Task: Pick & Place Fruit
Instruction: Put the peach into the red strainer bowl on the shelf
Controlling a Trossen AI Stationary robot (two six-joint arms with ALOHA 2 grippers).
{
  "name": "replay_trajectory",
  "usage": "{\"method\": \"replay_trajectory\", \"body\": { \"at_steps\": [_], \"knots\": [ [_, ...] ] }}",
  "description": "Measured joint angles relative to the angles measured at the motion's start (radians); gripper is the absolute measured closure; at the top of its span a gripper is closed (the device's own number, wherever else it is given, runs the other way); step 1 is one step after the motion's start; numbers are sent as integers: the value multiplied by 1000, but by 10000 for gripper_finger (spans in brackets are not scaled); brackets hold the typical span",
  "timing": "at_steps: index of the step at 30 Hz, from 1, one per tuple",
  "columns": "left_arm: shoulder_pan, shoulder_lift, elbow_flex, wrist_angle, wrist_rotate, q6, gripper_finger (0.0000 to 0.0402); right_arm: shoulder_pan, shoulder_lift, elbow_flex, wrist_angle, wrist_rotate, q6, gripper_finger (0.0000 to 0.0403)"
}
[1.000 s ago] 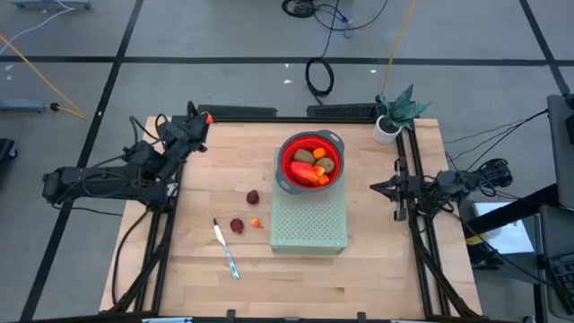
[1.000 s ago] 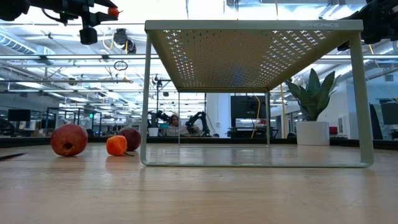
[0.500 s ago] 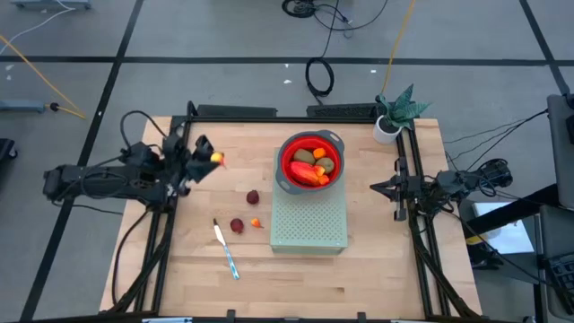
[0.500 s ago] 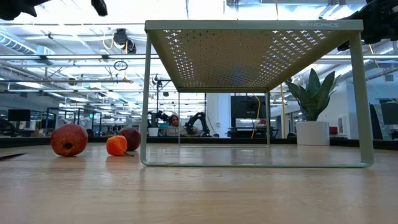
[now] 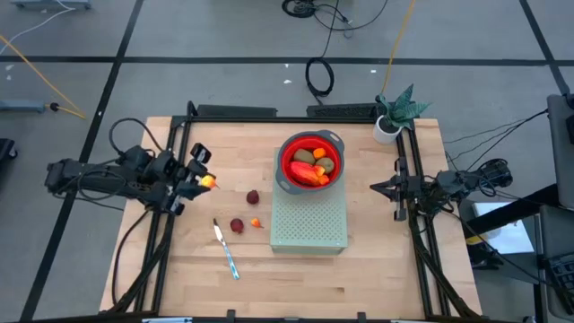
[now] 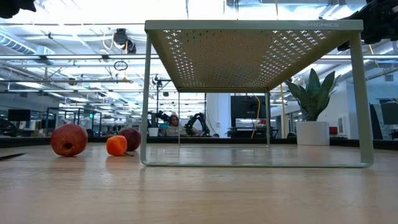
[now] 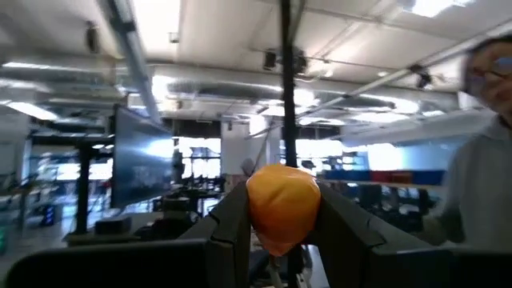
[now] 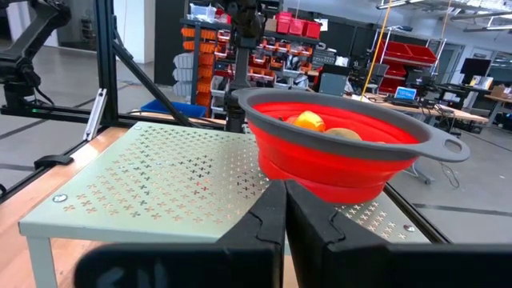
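Observation:
My left gripper (image 5: 205,181) hovers over the table's left part, shut on a tiny orange ball (image 7: 282,206). Two dark red balls (image 5: 253,196) (image 5: 237,225) and another tiny orange ball (image 5: 256,223) lie on the wooden table. The red bowl (image 5: 311,162) stands on the far end of a green perforated stand (image 5: 309,224). It holds the elongated red-orange fruit, brown-green ovals and orange pieces. My right gripper (image 5: 380,187) waits shut at the table's right edge, level with the bowl (image 8: 352,152). My left gripper pinches the tiny orange ball's two sides (image 7: 254,210) between its two fingers (image 7: 232,228), at their free ends. The fingers point toward the table's right and slant upward. The ball (image 5: 210,182) is lifted clear of the table.
A thin knife with a light-blue handle (image 5: 226,249) lies near the loose fruit. A potted plant (image 5: 392,115) stands at the far right corner. Bare wood stretches along the near edge. In the left wrist view a person shows in the room at the picture's right edge.
My left gripper has carried the orange ball from the table's far left corner toward the near edge, out over the left part of the table. Its wrist has rolled on the way. It has stayed shut on the ball and has left the top of the low view.

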Motion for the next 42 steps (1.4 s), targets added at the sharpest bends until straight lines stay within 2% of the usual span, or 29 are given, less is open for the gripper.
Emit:
{"method": "replay_trajectory", "body": {
  "at_steps": [4,10,15,20,31,42],
  "knots": [
    [-11,4,0,-18,-174,-114,298,0,0,0,0,0,0,403],
    [-12,55,0,-124,-366,-125,298,0,0,0,0,0,0,403],
    [-12,157,13,-176,-483,-125,298,0,0,0,0,0,3,403],
    [-9,290,121,-286,-563,-90,298,0,0,0,0,0,3,403],
    [49,566,526,-608,-602,155,298,0,0,0,0,0,3,403],
    [118,831,898,-826,-584,210,298,0,0,0,0,0,4,403]
  ]
}}
